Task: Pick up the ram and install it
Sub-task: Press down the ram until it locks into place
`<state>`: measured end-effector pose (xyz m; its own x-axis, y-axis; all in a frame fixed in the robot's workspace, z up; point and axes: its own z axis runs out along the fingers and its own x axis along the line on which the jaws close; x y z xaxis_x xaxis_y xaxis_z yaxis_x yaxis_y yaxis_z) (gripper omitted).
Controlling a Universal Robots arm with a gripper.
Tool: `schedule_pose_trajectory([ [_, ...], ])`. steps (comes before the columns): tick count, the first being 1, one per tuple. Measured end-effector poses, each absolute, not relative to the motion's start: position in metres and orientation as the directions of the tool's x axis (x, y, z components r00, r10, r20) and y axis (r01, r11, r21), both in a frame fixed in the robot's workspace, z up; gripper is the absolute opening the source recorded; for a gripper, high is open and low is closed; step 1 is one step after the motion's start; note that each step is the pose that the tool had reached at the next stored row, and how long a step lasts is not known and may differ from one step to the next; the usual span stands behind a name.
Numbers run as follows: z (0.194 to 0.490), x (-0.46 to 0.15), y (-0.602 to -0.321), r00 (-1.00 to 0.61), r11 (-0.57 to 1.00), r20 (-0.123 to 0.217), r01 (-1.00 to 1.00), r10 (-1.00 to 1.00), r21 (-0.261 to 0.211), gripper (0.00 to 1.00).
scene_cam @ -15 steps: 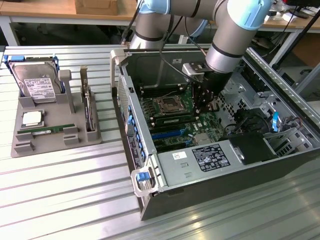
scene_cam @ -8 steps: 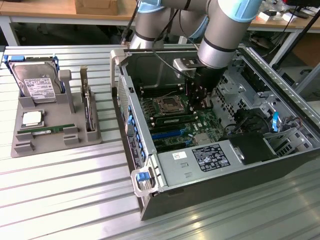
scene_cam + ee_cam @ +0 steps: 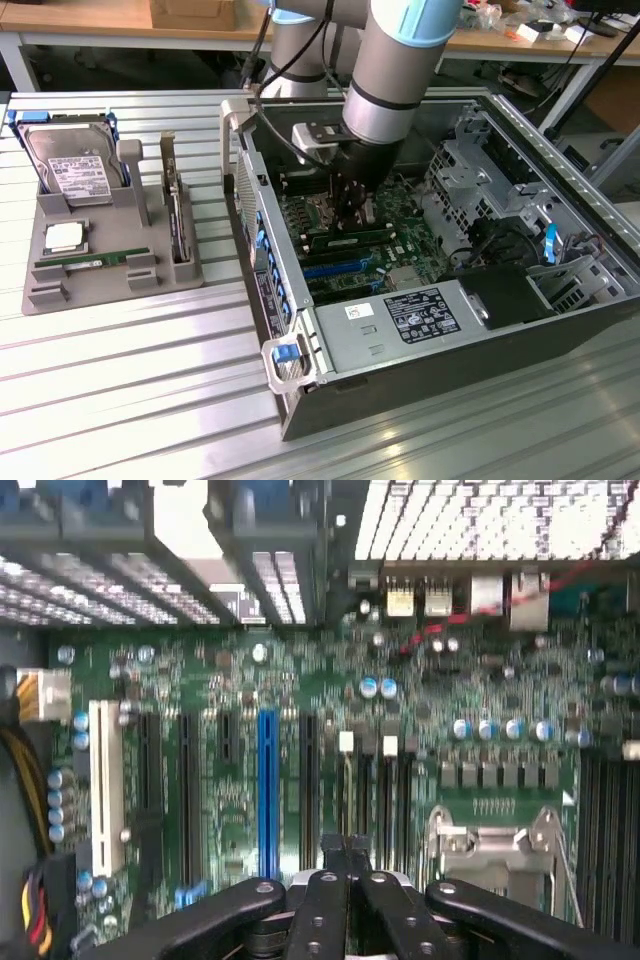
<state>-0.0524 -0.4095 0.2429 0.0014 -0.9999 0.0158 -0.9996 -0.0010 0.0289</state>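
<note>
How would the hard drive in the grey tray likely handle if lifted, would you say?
The hard drive looks a rigid metal block, probably stiff and dense. Leaning in the tray, it might tip if nudged.

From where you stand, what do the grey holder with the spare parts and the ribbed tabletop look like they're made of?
The grey holder looks like matte moulded or printed plastic: dull, even grey, no glints. The ribbed tabletop looks like bare aluminium: silvery slats with streaks of reflected light. Both are guesses from looks alone.

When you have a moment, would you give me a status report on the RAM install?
Gripper shut, down inside the case over the motherboard. Ram at the slots right beneath it. Another stick in the tray. Nothing blocking.
</note>
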Motion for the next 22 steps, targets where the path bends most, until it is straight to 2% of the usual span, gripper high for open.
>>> schedule_pose_trajectory([
  [7, 0.230, -0.065, -0.410, 0.001, -0.001, 0.016, -1.000, -1.000, 0.029, 0.11],
  [12, 0.249, -0.062, -0.409, 0.001, 0.000, 0.036, -1.000, -0.999, 0.028, 0.11],
  [22, 0.249, 0.025, -0.409, 0.002, 0.000, 0.039, -0.998, -0.999, 0.055, 0.11],
])
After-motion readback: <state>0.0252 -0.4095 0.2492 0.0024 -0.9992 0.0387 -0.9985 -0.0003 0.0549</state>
